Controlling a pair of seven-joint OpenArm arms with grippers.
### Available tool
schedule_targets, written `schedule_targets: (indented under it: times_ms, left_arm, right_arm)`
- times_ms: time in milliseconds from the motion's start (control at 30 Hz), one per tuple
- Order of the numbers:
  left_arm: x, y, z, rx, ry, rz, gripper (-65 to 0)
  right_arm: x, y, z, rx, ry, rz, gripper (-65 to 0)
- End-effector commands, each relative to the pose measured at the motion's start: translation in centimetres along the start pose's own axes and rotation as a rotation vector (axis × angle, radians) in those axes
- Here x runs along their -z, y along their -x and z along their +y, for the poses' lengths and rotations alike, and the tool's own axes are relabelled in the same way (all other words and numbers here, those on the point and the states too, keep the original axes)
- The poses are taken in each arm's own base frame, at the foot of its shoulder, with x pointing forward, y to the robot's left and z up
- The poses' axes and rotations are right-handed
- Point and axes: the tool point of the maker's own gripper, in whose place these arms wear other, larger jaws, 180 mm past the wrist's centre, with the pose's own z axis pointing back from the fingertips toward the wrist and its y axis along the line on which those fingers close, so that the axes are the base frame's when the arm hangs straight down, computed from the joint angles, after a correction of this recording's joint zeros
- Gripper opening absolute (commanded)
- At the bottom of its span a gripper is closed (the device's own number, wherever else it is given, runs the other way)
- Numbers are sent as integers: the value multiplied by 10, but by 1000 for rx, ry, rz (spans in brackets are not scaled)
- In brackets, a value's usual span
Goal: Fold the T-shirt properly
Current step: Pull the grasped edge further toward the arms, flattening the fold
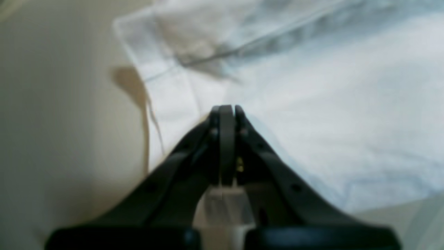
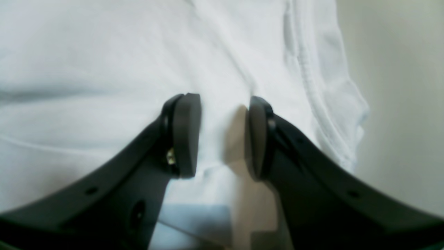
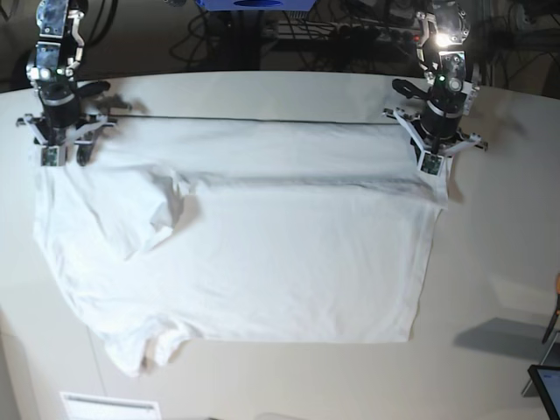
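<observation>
Off-white tabletop fills the scene, with cables and gear along its far edge, and the T-shirt lies spread across most of it, its far long edge already turned over into a band and one sleeve lying folded in over the body. The left gripper sits at the cloth's far corner on the base view's right with its jaws pressed fully together; whether a pinch of fabric is caught between them cannot be told. The right gripper holds the opposite far corner, jaws about halfway apart with white cloth bunched between them, beside a stitched hem. This shirt looks light, soft and limp, so it will likely sag, wrinkle and slide rather than hold a line. Best holds are probably the doubled hems and corners, gripped at both ends together so the fold stays straight.
</observation>
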Motion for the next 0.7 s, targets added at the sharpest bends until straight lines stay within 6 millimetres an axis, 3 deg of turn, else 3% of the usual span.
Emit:
schedule_targets:
  times_ms: [0, 267, 500, 667]
  left_arm:
    - [-3, 3, 8, 17, -27, 22, -650]
    - [-6, 5, 6, 20, -24, 25, -650]
    - [-16, 22, -3, 27, -4, 59, -650]
    - [-20, 15, 0, 35, -11, 42, -650]
  right_arm:
    - [-12, 55, -10, -47, 34, 234, -428]
    - [-20, 50, -10, -60, 33, 218, -428]
    - [-20, 50, -10, -60, 33, 218, -428]
    - [-21, 50, -10, -60, 33, 218, -428]
